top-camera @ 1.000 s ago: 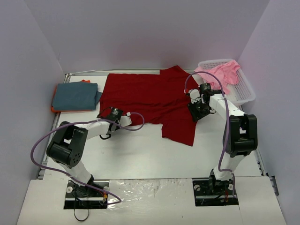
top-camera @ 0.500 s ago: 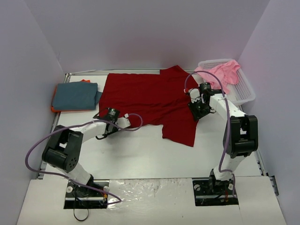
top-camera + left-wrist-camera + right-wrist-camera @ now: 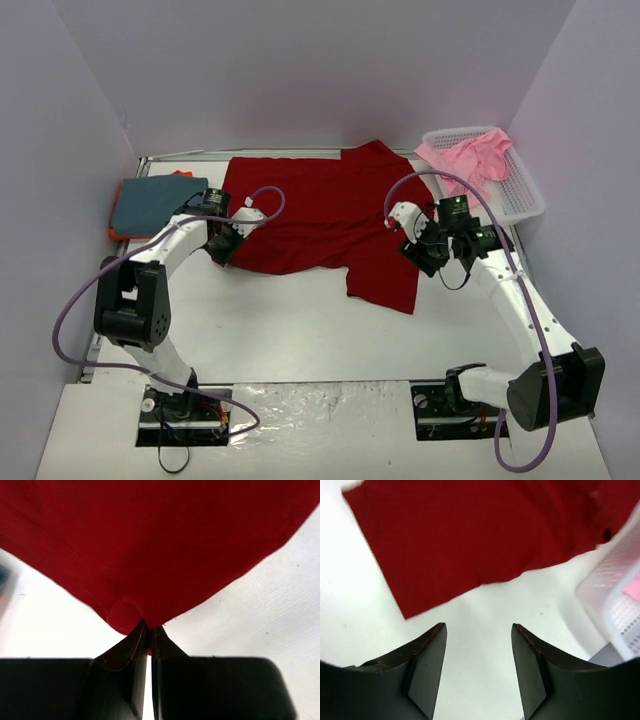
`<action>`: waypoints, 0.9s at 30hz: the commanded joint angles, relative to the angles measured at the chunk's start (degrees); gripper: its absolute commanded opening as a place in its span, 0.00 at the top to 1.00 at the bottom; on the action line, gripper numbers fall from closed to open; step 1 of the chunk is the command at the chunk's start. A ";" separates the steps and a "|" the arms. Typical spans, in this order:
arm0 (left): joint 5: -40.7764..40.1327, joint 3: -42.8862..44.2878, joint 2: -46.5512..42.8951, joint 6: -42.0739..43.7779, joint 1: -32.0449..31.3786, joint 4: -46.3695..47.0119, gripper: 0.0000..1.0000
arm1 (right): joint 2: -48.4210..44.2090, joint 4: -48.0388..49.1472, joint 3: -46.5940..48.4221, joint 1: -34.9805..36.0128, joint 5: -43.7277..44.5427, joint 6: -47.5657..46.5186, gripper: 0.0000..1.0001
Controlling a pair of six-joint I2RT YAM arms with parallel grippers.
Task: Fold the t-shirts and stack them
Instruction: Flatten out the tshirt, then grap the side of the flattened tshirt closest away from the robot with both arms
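Two grippers, two states. Our left gripper [image 3: 148,630] is clenched on the near-left hem corner of the dark red t-shirt [image 3: 320,215]; in the left wrist view the cloth bunches to a point between the closed fingers. Our right gripper [image 3: 479,630] is released, fingers spread, over bare table [image 3: 300,330] just off the shirt's right edge, nothing between them.

Outward from the left gripper: the folded teal-blue t-shirt [image 3: 160,205] sits just beside it to the left, on top of an orange t-shirt [image 3: 180,173] with only a sliver showing, both near the table's left edge. Outward from the right gripper: the white basket [image 3: 515,190] is near, at the far-right corner, with the light pink t-shirt [image 3: 465,158] heaped in it and spilling over the rim.

Open room is the whole near half of the table, between shirt and arm bases.

Red shirt lies spread flat across the far middle, mostly smooth, one flap hanging nearer on the right side.
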 commanded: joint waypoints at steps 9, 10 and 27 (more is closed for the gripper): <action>7.52 8.61 8.93 -8.31 4.76 -6.35 0.98 | 1.41 -8.79 -8.93 3.06 5.46 -14.52 0.53; 7.35 9.13 10.06 -8.23 4.94 -6.70 0.98 | 2.37 -10.10 -9.19 3.85 5.72 -14.96 0.54; 13.94 10.11 16.93 -7.17 7.31 -8.55 0.98 | 13.71 -5.55 -13.68 13.70 7.04 -12.15 0.56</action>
